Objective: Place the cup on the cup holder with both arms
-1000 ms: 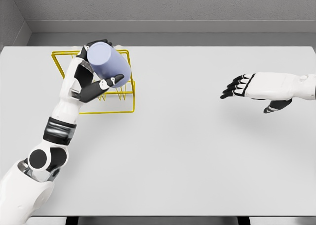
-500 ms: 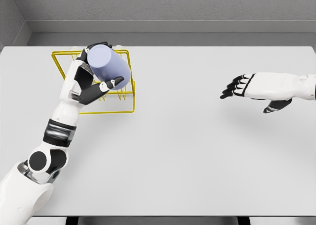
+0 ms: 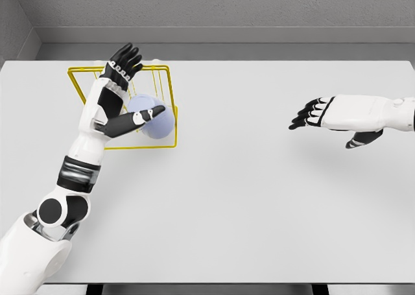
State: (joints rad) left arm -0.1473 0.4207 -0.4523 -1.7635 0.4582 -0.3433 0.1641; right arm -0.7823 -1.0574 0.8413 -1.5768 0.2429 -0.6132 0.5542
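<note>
Your left hand (image 3: 117,94) hangs with fingers spread, gripping nothing; the lavender cup (image 3: 151,118) sits inside the yellow wire cup holder (image 3: 165,146) at the hand's four o'clock, just beside its thumb. Your right hand (image 3: 331,115), fingers relaxed and empty, hovers well apart at three o'clock over the table (image 3: 259,198).

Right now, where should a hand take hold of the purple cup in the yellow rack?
Probably the purple cup's rounded side wall, coming from above: it sits low inside the yellow rack, whose wires fence its sides. The open left hand is nearest.
</note>
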